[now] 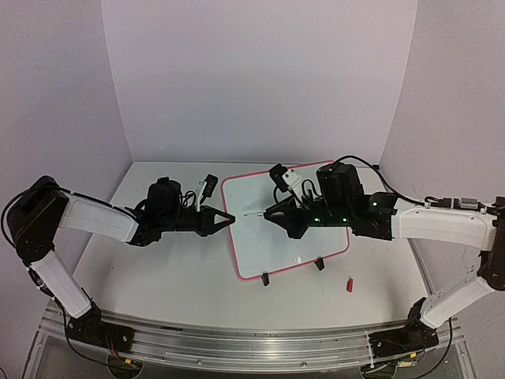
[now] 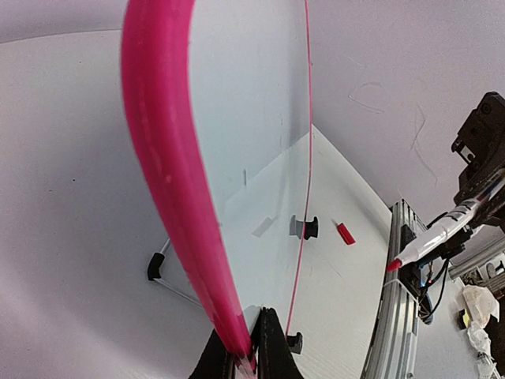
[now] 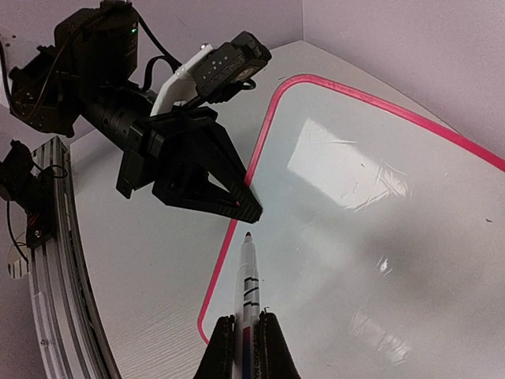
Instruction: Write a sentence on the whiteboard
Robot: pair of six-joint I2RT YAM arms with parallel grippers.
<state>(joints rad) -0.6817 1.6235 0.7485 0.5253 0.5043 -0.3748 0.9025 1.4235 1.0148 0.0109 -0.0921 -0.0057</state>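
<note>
Blank glossy white, pink-framed rectangular whiteboard (image 1: 264,249) stands propped mid-table, left gripper (image 1: 227,219) clamped on its left edge, right gripper (image 3: 246,332) gripping a white-barrelled marker (image 3: 249,272) poised near that edge; advise firm bracing and light, even pen pressure

I can't read a thing right now: the whiteboard (image 1: 278,246) gives me no legible words, and the print on the marker (image 3: 249,278) barrel is too blurred.

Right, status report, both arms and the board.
Left gripper shut on whiteboard frame. Right gripper shut on marker, tip by left edge. No writing shows. Red cap on table, clear.
</note>
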